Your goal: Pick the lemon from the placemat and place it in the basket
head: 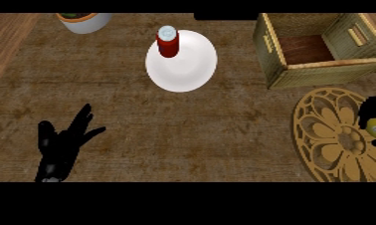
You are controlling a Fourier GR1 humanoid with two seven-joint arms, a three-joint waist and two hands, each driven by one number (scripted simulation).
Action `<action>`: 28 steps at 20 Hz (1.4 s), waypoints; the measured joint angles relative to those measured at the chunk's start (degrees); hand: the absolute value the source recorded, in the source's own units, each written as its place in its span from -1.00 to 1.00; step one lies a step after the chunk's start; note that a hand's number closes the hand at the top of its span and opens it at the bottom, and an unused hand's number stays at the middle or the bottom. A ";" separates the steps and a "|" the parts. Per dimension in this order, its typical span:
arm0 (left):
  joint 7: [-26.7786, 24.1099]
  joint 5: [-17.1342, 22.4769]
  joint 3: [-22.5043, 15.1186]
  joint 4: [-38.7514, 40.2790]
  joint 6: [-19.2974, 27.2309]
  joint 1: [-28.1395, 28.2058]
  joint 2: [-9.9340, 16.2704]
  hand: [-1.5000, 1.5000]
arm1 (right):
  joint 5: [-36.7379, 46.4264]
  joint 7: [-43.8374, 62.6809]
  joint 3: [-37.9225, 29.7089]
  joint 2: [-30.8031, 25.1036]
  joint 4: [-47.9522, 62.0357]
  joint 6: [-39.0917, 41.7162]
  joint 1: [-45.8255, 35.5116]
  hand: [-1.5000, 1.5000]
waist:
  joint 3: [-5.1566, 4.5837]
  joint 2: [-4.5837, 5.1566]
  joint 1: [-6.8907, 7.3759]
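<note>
The round gold placemat (327,134) with a flower pattern lies at the right of the wooden counter. At its right edge a small yellow sliver, the lemon (373,129), shows where the view cuts it off. Just above the lemon a black part of my right hand (366,112) comes in from the right edge; most of it is out of view. The woven basket (308,72) stands open behind the placemat, with a bare wooden floor. My left hand (58,144) rests open at the lower left, fingers up, far from the lemon.
A white plate (183,72) sits in the middle back of the counter with a red can (167,42) at its far rim. A white pot (84,21) stands at the back left. A lighter wood strip runs along the far left.
</note>
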 measured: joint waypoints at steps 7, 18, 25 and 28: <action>0.62 -1.03 0.12 -0.76 0.49 0.67 -0.44 0.00 | 1.74 4.41 0.08 3.49 -2.22 -2.69 -1.03 1.00 | -0.11 -0.22 -0.28; 2.58 -0.31 1.79 -2.03 0.96 3.28 1.16 0.00 | 6.94 42.28 3.57 18.27 -14.61 1.07 -6.05 1.00 | -1.56 -2.56 -3.36; 2.81 0.39 2.30 -2.56 1.11 5.38 1.11 0.00 | -5.85 57.94 -5.49 35.52 -26.17 -1.57 -7.82 1.00 | -0.63 -2.84 -5.29; 2.64 0.25 2.69 -2.41 1.60 5.76 1.07 0.00 | -8.35 65.85 -8.53 39.23 -33.57 -4.12 -10.89 1.00 | -0.55 -2.86 -5.88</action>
